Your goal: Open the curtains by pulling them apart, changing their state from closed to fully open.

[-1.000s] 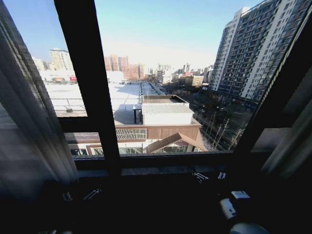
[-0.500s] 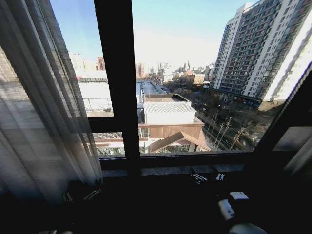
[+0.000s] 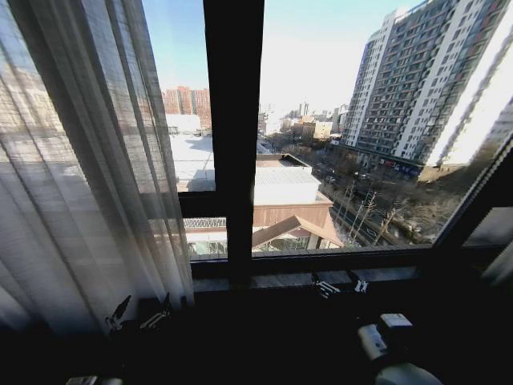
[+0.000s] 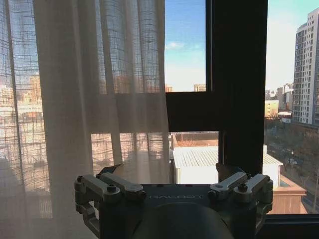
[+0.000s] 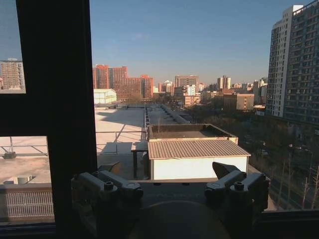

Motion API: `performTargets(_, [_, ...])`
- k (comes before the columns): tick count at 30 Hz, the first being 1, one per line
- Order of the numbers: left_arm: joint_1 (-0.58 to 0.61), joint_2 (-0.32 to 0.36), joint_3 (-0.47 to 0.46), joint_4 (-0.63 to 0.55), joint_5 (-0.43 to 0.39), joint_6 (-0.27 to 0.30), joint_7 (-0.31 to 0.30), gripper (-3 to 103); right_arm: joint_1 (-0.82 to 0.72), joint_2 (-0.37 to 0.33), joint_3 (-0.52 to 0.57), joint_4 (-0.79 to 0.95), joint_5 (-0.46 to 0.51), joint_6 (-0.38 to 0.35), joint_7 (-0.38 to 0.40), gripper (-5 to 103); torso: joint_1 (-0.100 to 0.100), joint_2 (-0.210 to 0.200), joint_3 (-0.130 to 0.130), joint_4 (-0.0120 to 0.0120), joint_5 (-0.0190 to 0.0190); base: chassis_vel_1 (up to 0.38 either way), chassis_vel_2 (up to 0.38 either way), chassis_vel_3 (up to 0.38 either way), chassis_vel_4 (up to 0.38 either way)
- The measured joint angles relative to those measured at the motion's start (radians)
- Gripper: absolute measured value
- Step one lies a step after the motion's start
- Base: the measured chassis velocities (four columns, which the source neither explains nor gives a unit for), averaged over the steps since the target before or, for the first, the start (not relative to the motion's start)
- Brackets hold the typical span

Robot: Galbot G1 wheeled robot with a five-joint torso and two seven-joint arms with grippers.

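Sheer curtains (image 3: 80, 176) beside dark window frame (image 3: 233, 136), left.

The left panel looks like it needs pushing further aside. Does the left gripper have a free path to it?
Probably yes. The left gripper, jaws open, faces the curtain's inner edge with nothing between them; the window frame stands off to one side.

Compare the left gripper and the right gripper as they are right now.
1. The left gripper faces the sheer curtain panel; the right gripper faces bare glass beside the dark window frame, with no fabric before it.
2. In the head view, the left gripper sits low by the panel's lower edge; the right gripper sits up by the sill.
Shared: the jaws of both stand open and empty.
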Motion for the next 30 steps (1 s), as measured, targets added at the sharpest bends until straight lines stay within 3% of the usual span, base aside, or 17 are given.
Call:
performTargets(7, [-0.031,0.027,-0.012,0.0,-0.015,0.022,-0.02,100,-0.003,-0.006,0.005,0.0,0.0,0.0,-0.003,100,0.0,0.0,0.0,0.0,-0.0017,-0.006,-0.018,0.013,0.024])
performTargets(19, [-0.025,0.021,-0.009,0.0,-0.014,0.022,-0.02,100,0.007,-0.002,0.0,0.0,-0.006,-0.008,-0.005,100,0.0,0.0,0.0,0.0,-0.0008,0.004,0.003,-0.005,-0.003])
performTargets(30, [-0.025,0.017,0.0,0.0,-0.009,0.024,-0.019,100,0.017,0.0,-0.001,0.0,-0.006,-0.006,-0.015,100,0.0,0.0,0.0,0.0,-0.0009,0.159,0.157,-0.138,-0.155])
